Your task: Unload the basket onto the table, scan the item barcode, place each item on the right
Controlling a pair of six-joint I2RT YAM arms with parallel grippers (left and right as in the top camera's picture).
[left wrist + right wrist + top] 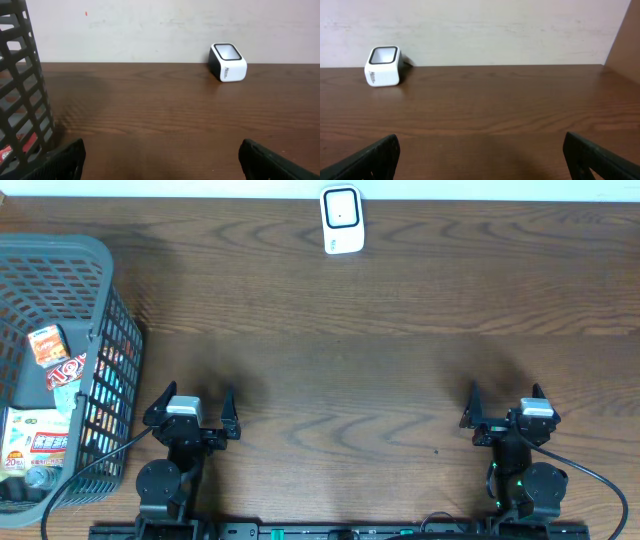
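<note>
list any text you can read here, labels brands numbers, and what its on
"20%", read with some doubt: on the white and green packet in the basket.
Print on the orange packet and the red and white packet: too blurred to read.
Small mark on the scanner side: too small to read.

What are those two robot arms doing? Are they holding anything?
Nothing is being handled yet. The left pincer and the right pincer both hang open and empty near the front of the table. The packets to scan lie in the grey basket on the left, and the white scanner stands at the far edge.
</note>
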